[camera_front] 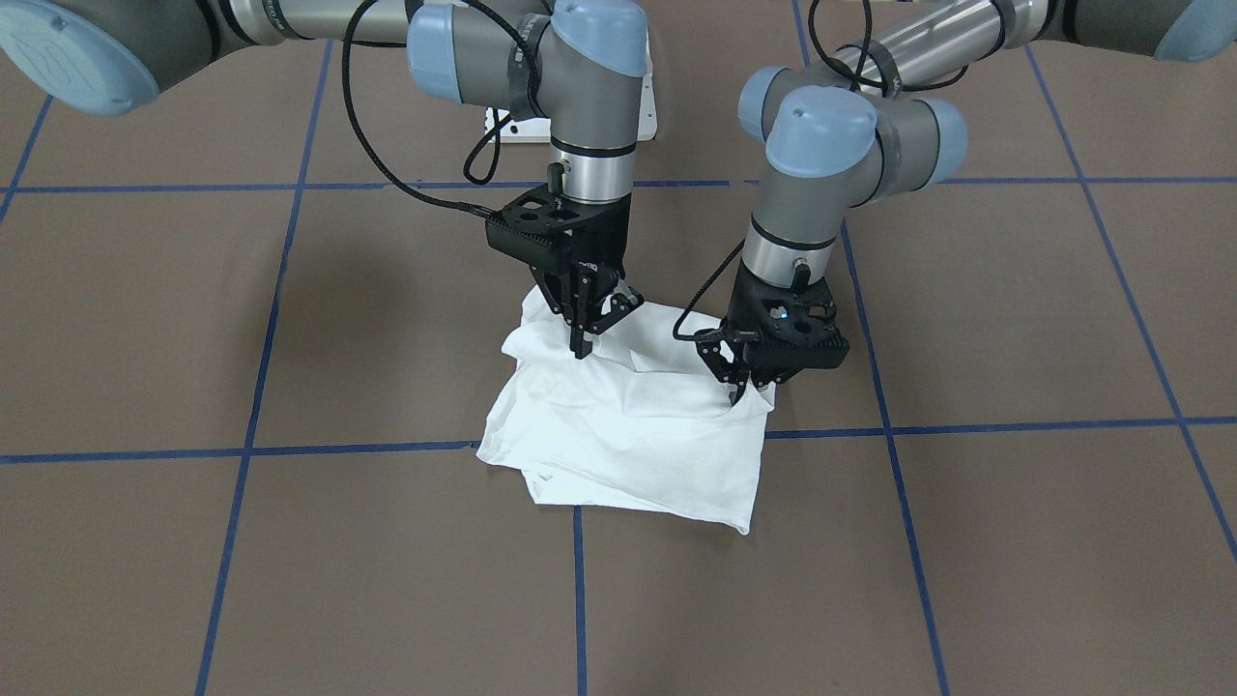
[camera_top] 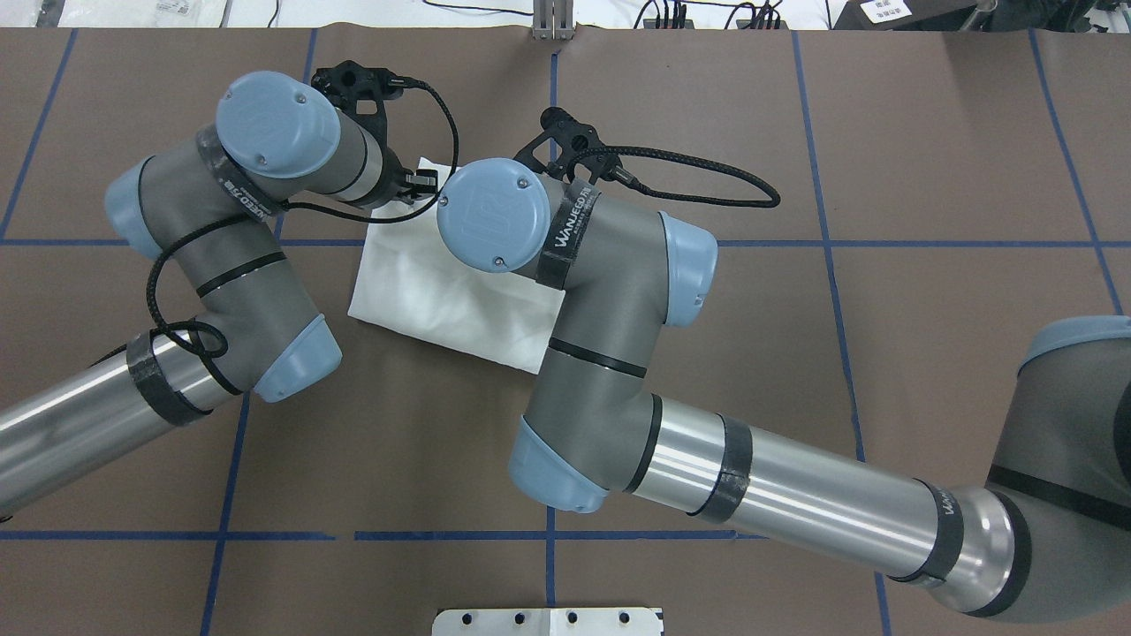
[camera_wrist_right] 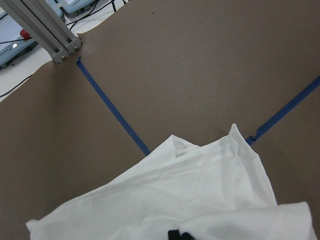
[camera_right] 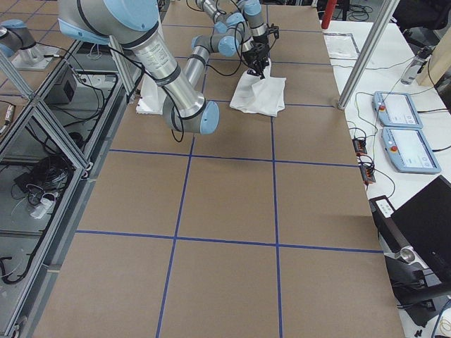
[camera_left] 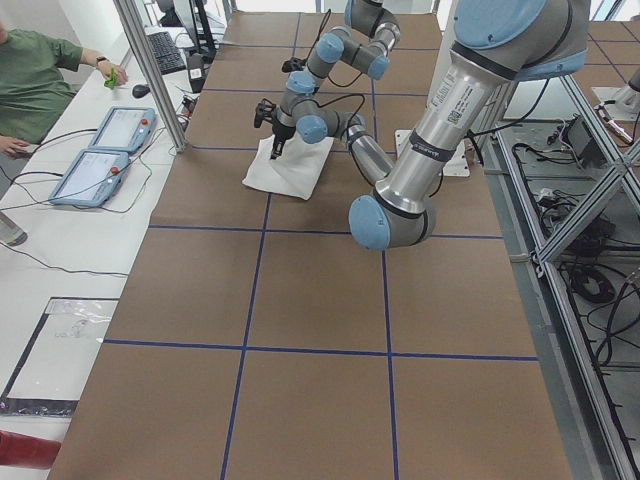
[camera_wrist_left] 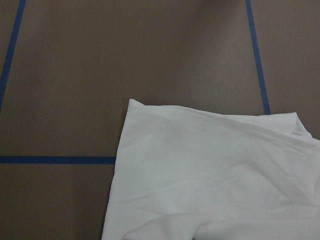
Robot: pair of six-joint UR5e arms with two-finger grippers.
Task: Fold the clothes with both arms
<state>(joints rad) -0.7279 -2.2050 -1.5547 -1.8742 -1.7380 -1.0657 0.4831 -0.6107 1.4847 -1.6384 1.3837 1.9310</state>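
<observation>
The clothes are one white shirt [camera_front: 628, 435], lying folded into a rumpled square on the brown table, also seen from above [camera_top: 424, 291]. My left gripper [camera_front: 746, 391] is at the shirt's edge on the view's right, shut on a pinched peak of cloth. My right gripper [camera_front: 583, 350] points down at the shirt's rear corner on the view's left, and its tips appear shut on a raised fold. In the right wrist view, black fingertips [camera_wrist_right: 173, 234] meet at the cloth [camera_wrist_right: 175, 200]. The left wrist view shows only the shirt [camera_wrist_left: 210, 175] and the taped table.
Blue tape lines [camera_front: 580, 599] grid the brown table. A white metal base plate [camera_top: 548, 621] sits at the robot's side of the table. A frame post [camera_wrist_right: 45, 25] stands beyond the shirt. A person [camera_left: 30, 80] sits at a side bench with tablets [camera_left: 100, 150].
</observation>
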